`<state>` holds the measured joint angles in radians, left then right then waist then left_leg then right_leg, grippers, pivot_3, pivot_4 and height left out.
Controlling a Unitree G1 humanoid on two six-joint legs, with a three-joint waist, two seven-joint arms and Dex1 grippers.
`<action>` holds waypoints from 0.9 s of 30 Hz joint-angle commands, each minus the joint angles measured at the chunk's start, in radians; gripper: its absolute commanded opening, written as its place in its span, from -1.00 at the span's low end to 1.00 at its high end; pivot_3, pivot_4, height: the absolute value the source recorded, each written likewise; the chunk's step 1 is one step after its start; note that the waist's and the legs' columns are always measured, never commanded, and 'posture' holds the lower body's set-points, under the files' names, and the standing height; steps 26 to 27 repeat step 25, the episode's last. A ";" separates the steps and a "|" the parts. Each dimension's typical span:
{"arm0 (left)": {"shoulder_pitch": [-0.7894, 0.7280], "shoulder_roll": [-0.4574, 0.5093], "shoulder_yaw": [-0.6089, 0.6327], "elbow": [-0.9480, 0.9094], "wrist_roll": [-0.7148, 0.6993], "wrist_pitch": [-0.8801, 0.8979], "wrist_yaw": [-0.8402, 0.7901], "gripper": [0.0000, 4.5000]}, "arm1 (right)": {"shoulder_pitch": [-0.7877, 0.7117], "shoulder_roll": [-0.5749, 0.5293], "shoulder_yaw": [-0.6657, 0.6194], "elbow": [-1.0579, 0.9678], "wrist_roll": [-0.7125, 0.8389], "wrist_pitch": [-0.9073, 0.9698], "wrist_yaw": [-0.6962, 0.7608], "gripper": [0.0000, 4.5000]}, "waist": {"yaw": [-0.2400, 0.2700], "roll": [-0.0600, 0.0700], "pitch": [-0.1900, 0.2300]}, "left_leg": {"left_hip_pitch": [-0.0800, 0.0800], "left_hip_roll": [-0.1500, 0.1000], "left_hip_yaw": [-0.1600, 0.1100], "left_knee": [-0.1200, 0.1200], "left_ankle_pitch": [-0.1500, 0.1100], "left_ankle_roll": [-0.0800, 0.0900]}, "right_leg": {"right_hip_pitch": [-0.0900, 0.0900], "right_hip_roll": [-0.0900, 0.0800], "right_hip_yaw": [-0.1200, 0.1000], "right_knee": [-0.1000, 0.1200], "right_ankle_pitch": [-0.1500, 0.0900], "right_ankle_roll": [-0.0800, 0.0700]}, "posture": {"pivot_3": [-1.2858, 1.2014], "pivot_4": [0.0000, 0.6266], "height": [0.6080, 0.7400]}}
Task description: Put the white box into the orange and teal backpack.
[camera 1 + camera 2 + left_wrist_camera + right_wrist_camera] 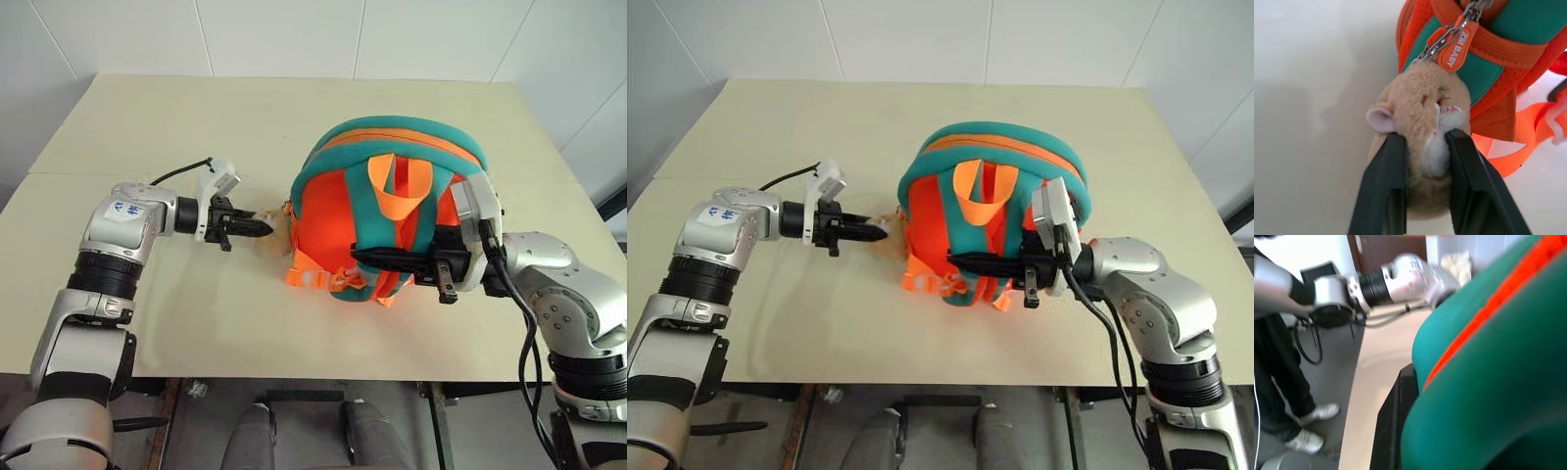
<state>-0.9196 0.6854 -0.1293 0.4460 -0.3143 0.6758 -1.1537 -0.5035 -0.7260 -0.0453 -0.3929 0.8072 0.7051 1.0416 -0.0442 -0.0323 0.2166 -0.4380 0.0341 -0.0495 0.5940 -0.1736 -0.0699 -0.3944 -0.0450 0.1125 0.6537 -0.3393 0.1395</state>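
Backpack [392, 211] mid-table [147, 127], margins all round

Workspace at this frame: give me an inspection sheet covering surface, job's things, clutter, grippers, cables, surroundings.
Surface: cream table, a seam line across it.
Job's things: orange and teal backpack lies on the table, straps up; white box: nothing seen.
Clutter: nothing seen besides the backpack's tan plush animal head beside it.
Grippers: left gripper has its fingers on either side of the plush head; right gripper is shut on a backpack strap.
Cables: black cable at the left wrist; black cables along the right arm.
Surroundings: white tiled wall; a person's legs and white shoes on grey floor.
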 commanded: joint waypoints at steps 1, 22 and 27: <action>0.030 0.041 0.066 -0.067 -0.036 0.023 -0.019 0.02 | 0.000 -0.074 -0.034 -0.049 -0.004 0.025 0.004 -0.72 | 0.001 0.000 0.000 | 0.000 0.000 0.000 0.000 0.000 0.000 | 0.000 0.000 0.000 0.000 0.000 0.000 | 0.03 -0.52 1.00; 0.235 0.165 0.393 0.001 -0.122 -0.333 -0.057 1.00 | 0.453 -0.468 -0.626 0.126 -0.173 -0.006 0.172 0.99 | 0.015 0.000 0.000 | 0.001 -0.001 0.002 0.000 -0.001 0.001 | 0.001 -0.002 0.000 -0.003 0.000 -0.001 | 0.03 -0.52 1.00; 0.260 0.155 0.434 -0.015 -0.159 -0.365 -0.075 1.00 | 0.415 -0.436 -0.629 0.180 -0.168 -0.031 0.141 0.99 | 0.010 0.000 0.000 | 0.002 0.000 0.003 0.000 -0.001 0.001 | 0.001 -0.001 0.001 -0.003 0.000 -0.001 | 0.03 -0.52 1.00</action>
